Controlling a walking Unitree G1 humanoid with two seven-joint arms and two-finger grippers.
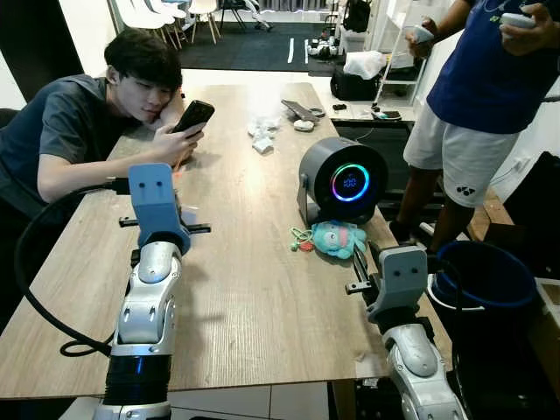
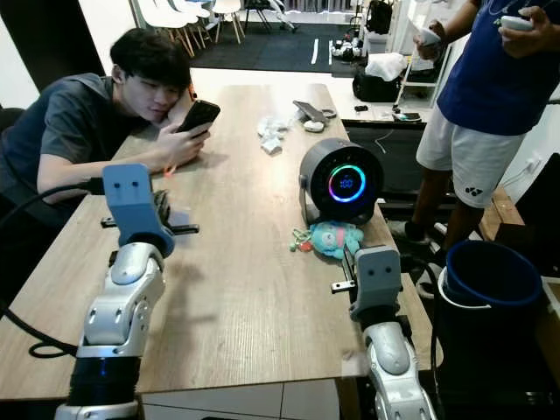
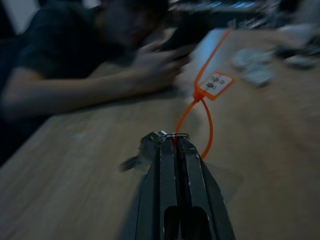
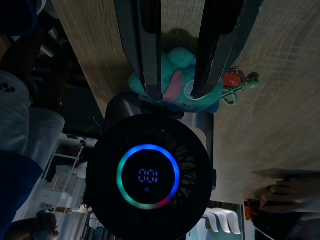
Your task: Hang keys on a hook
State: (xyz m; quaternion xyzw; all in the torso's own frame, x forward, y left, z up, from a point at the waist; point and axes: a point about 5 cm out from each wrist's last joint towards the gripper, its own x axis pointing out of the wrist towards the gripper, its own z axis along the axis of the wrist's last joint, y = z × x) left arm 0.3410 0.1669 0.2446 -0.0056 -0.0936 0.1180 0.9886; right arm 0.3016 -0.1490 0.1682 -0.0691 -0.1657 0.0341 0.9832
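Blurred keys (image 3: 145, 149) behind left gripper (image 3: 176, 141)

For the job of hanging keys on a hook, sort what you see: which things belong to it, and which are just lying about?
Belongs to the job:
- keys on a ring with an orange tag
- left gripper, shut on the ring

Lying about:
- round fan
- teal plush toy, in front of the open right gripper
- crumpled wrappers
- blue bucket

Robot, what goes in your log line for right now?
left claw: shut on metal key ring with orange tag | right claw: open just short of teal plush toy | hook: unseen
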